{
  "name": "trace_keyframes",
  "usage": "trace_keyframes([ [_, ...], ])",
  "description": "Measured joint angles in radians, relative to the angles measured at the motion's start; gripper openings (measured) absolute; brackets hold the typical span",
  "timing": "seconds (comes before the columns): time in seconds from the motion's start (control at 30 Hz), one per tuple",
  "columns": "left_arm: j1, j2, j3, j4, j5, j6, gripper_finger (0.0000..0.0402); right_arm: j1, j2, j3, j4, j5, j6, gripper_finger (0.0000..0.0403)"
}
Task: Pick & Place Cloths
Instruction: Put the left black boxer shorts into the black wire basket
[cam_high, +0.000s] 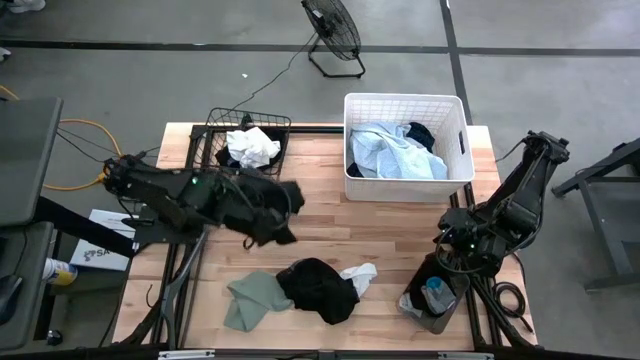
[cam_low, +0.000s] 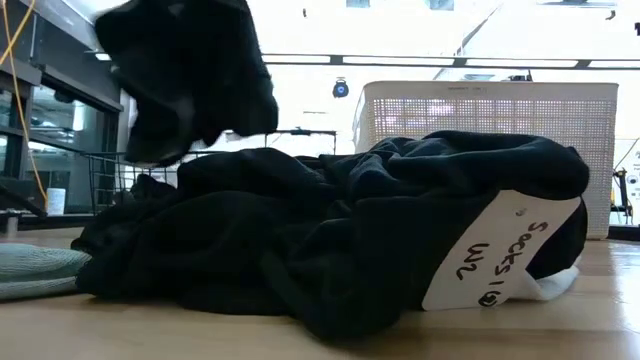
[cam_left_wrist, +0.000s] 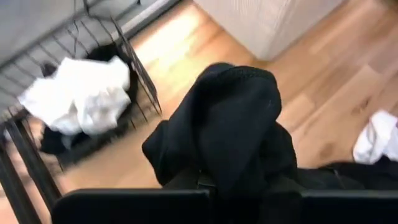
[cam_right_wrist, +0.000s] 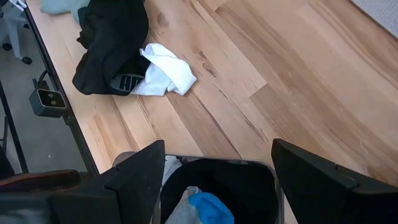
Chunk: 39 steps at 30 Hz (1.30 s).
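My left gripper (cam_high: 268, 222) is shut on a black cloth (cam_high: 283, 200) above the middle of the table, just near of the black wire basket (cam_high: 212, 130). That basket holds a white cloth (cam_high: 252, 146) and a dark one. On the table's near side lie a sage green cloth (cam_high: 248, 300), a black cloth (cam_high: 320, 288) and a white cloth (cam_high: 358, 277). The white laundry basket (cam_high: 405, 102) holds pale blue cloths (cam_high: 390, 152). My right gripper (cam_right_wrist: 217, 180) is open and empty over a dark bin (cam_high: 432, 300) at the table's near right corner. My left gripper holds the black cloth (cam_left_wrist: 230, 124) bunched, in several folds; the cloth itself covers the fingers, so which part they have is hidden. The cloth is lifted clear of the table and hangs in a bundle (cam_low: 185, 70) around the gripper.
The black cloth on the table carries a white label (cam_low: 500, 250) and fills the low view. Bare wood lies between the two baskets and the near pile. The dark bin holds something blue (cam_right_wrist: 211, 208).
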Motion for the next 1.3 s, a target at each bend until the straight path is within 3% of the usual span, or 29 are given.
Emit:
trace_keyframes([
  [0.43, 0.273, 0.000, 0.240, 0.000, -0.098, 0.381, 0.0005, 0.000, 0.000, 0.000, 0.000, 0.016, 0.021, 0.0286],
  [0.87, 0.600, 0.019, 0.232, 0.000, -0.048, 0.842, 0.0005, 0.000, 0.000, 0.000, -0.001, 0.042, 0.166, 0.0286],
  [1.07, 0.742, 0.040, 0.232, 0.000, 0.047, 1.061, 0.0005, 0.000, 0.002, 0.000, -0.001, 0.055, 0.221, 0.0286],
  [1.3, 0.879, 0.110, 0.231, 0.001, 0.089, 1.311, 0.0007, 0.000, 0.003, 0.000, 0.000, 0.096, 0.238, 0.0286],
])
